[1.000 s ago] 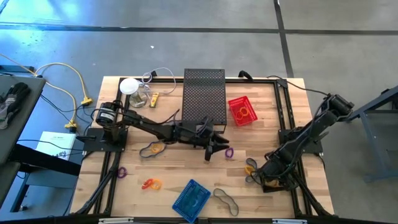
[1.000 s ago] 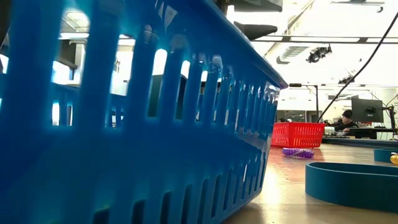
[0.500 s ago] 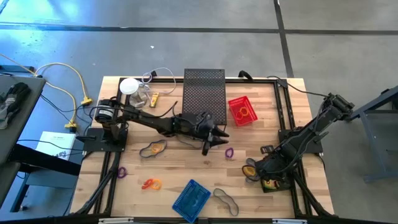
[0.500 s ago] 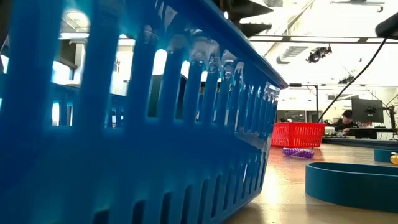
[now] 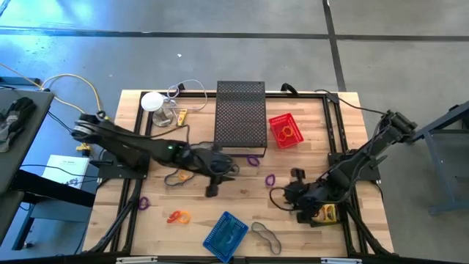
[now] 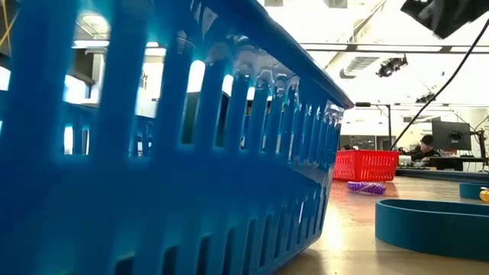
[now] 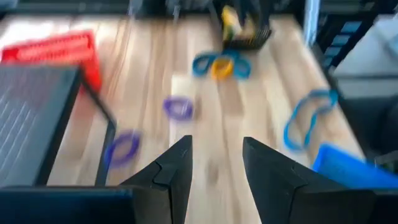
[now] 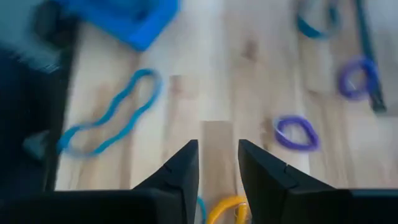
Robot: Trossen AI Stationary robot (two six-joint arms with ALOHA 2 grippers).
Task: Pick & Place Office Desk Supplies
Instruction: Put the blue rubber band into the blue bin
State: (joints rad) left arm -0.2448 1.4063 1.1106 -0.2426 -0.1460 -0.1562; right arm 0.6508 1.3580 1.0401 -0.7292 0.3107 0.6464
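Rubber bands lie flat and scattered on the wooden table: two purple ones (image 5: 253,160) (image 5: 270,178) at the middle, a blue one (image 5: 179,176), an orange one (image 5: 178,216), a small purple one (image 5: 143,203) and another blue one (image 5: 265,236). A yellow packet (image 5: 326,213) lies by the right arm's base. My left gripper (image 5: 211,191) (image 7: 214,146) hangs open left of the middle purple bands, with bare wood in its gap. My right gripper (image 5: 281,194) (image 8: 217,146) is open above the table, right of centre. A yellow band (image 8: 227,210) shows low in its gap.
A tall black mesh box (image 5: 240,114) stands at the back centre, with a red basket (image 5: 286,130) to its right. A blue basket (image 5: 226,233) (image 6: 153,153) sits at the near edge. A white round object with a cable (image 5: 152,101) is at the back left.
My left gripper has drawn back toward the table's left, tipping more level; a purple band beside the mesh box now shows where it was. My right gripper has risen and gone toward the table's middle, turning as it went, uncovering the yellow packet.
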